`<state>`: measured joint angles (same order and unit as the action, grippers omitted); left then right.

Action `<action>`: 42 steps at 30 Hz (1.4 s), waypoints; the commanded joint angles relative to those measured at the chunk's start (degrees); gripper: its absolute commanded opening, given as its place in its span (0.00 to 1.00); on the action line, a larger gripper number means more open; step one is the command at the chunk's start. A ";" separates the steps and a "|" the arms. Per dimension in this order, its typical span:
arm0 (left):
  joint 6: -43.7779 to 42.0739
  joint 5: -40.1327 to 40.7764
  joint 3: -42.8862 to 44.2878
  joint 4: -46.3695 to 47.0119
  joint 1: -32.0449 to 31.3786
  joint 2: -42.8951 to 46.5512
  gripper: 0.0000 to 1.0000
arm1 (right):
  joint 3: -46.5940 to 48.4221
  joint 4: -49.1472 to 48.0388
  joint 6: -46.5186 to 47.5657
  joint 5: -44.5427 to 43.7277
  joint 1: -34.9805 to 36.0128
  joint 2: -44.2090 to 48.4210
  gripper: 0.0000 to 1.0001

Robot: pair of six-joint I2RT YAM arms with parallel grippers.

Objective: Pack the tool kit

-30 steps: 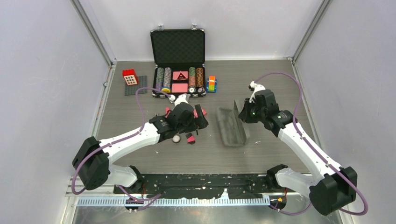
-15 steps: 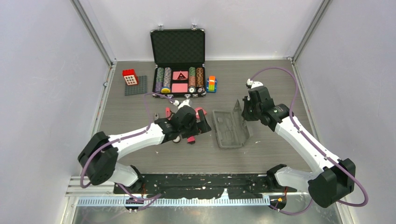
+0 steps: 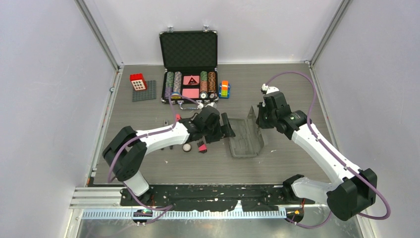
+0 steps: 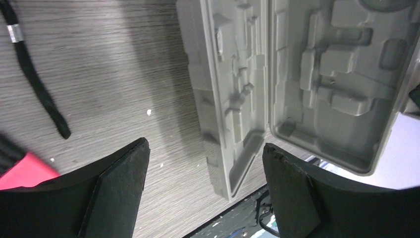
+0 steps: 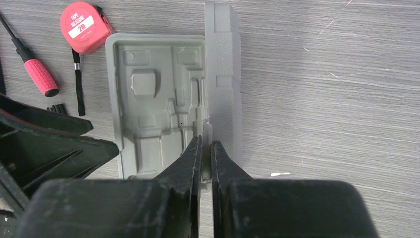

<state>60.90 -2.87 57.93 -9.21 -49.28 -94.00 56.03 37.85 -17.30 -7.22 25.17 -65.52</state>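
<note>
Your right claw (image 5: 207,143) is pinched on the rim of the lid (image 5: 224,84), which stands upright. The other half of the case (image 3: 242,141) lies flat mid-worktop (image 3: 297,89) with its moulded slots facing up. Your left claw (image 4: 205,153) gapes wide at the case's left edge, gripping nothing. The tape measure (image 5: 81,27) and screwdriver (image 5: 37,74) lie left of the case.

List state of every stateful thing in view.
grey plastic hinged tool case: open, slots empty, lid upright.
right tool: shut on that case's lid edge.
left tool: open, empty.
black metal-edged chip case: open, lid up.
red round tape measure: unpacked, outside case.
red-handled screwdriver: unpacked, outside case.
</note>
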 commanded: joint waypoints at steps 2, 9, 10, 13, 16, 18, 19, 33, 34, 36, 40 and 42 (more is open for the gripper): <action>2.27 -1.35 2.75 1.37 -0.29 -3.94 0.75 | 1.89 -0.31 -0.99 0.89 0.16 1.73 0.06; 3.88 -2.76 2.88 1.49 -0.34 -8.47 0.51 | 3.60 1.88 0.04 -2.19 -0.17 2.69 0.08; 3.94 -2.68 2.85 1.29 -0.30 -8.65 0.47 | 3.62 2.19 0.15 -3.65 -0.36 2.81 0.09; 3.58 -1.42 2.72 0.31 -0.25 -8.91 0.35 | 3.20 4.57 -0.01 -8.44 -2.49 2.80 0.13; 2.77 -1.00 2.67 -0.39 -0.12 -9.44 0.28 | 1.59 6.88 -1.60 -13.95 -6.30 2.61 0.29; 2.51 -0.99 2.82 -0.76 0.05 -9.74 0.27 | 0.59 7.65 -2.82 -15.49 -9.97 2.47 0.44; 2.28 -1.08 2.92 -0.79 0.12 -9.86 0.27 | 0.36 7.93 -3.22 -16.04 -11.90 2.40 0.52; -3.01 1.40 8.67 -5.13 1.46 -8.16 0.59 | -3.18 -2.50 0.75 8.78 -8.15 6.31 0.69; -3.45 1.85 8.75 -5.38 1.73 -7.16 0.63 | -3.24 -2.55 0.81 11.09 -7.96 4.44 0.69; -4.56 2.34 8.78 -6.44 2.53 -4.95 0.72 | -3.19 -2.51 0.74 11.90 -7.15 1.51 0.69; -8.11 5.17 8.42 -9.20 4.80 1.50 0.88 | -3.23 -3.60 0.93 12.52 -5.93 -3.33 0.69; -10.32 6.75 8.50 -11.70 6.14 5.50 0.94 | -3.09 -4.40 0.98 11.85 -5.32 -5.74 0.68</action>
<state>55.88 -0.62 64.90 -17.17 -45.56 -98.04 52.38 36.82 -17.10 2.35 18.83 -68.49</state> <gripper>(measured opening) 0.886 0.687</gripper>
